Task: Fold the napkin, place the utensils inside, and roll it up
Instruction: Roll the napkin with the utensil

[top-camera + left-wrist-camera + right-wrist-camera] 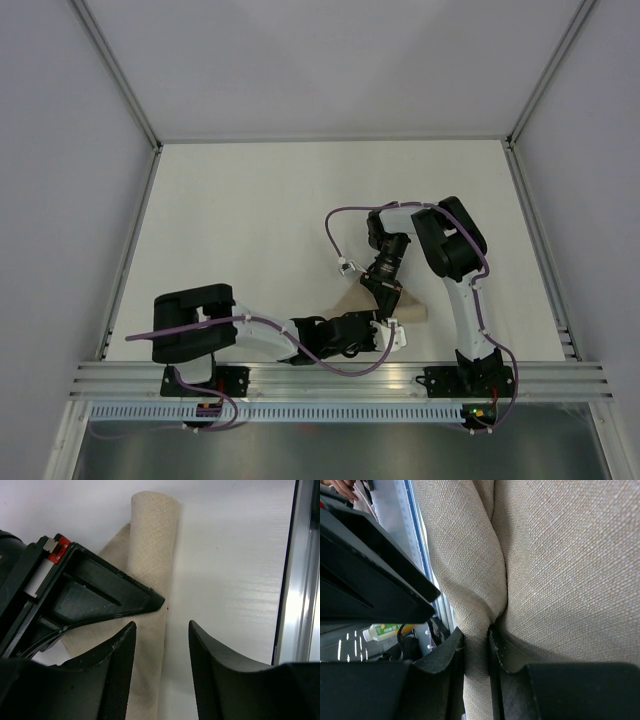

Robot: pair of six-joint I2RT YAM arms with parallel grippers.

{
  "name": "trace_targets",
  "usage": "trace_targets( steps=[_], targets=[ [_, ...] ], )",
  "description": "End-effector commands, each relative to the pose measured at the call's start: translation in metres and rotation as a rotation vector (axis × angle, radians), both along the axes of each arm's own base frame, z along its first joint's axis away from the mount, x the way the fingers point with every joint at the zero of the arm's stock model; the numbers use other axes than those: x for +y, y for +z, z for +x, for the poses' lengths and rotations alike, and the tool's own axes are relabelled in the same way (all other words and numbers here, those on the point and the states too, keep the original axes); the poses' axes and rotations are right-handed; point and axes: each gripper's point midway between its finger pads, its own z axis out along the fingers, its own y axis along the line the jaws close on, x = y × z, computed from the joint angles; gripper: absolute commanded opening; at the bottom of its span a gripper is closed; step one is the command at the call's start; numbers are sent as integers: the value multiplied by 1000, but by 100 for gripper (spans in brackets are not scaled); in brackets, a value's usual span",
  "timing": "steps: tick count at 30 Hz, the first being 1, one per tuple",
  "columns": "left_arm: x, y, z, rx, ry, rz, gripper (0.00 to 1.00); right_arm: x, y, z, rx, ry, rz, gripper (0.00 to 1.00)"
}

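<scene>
While the right tool pinches a fold of the napkin, the left tool stands open astride the napkin's rolled edge, whose length runs left to right.

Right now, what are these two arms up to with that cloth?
Two robot arms are working a beige napkin near the front edge of the table. The right hand is pinching a fold of it, while the left hand is open, poised over the partly rolled part. No cutlery shows; it may be wrapped inside.
</scene>
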Motion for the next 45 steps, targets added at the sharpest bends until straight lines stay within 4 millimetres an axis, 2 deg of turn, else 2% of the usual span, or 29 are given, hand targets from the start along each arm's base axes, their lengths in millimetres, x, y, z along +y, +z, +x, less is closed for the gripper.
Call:
trace_targets(
  steps=[1, 6, 13, 17, 21, 22, 23, 30, 33, 37, 42, 45],
  targets=[
    [-23, 12, 5, -54, -28, -44, 52, -12, -55, 25, -185, 100, -7, 18],
    [-21, -3, 9, -54, -9, -16, 52, -12, -55, 26, -188, 99, -8, 18],
    [-11, -13, 30, -91, 84, 18, 48, -12, -54, 26, -194, 97, -10, 18],
    [-1, -2, 38, -136, 142, -27, 48, -12, -55, 26, -197, 94, -14, 18],
    [8, -11, 38, -139, 143, 19, 50, -12, -56, 26, -196, 93, -17, 18],
    [9, -12, 38, -137, 143, 26, 55, -13, -55, 26, -197, 92, -19, 18],
    [10, -12, 38, -142, 148, 26, 55, -13, -56, 26, -198, 91, -19, 18],
    [6, -23, 31, -110, 111, 65, 53, -14, -57, 25, -196, 94, -23, 18],
    [1, -30, 25, -77, 75, 82, 44, -14, -57, 27, -203, 89, -24, 18],
    [1, -42, 22, -40, 66, 115, 17, -13, -55, 28, -209, 87, -21, 18],
    [2, -52, 19, 53, 51, 119, 4, -9, -51, 30, -226, 76, -10, 23],
    [6, -56, 18, 100, 42, 119, 2, -6, -46, 34, -248, 54, 4, 32]
  ],
)
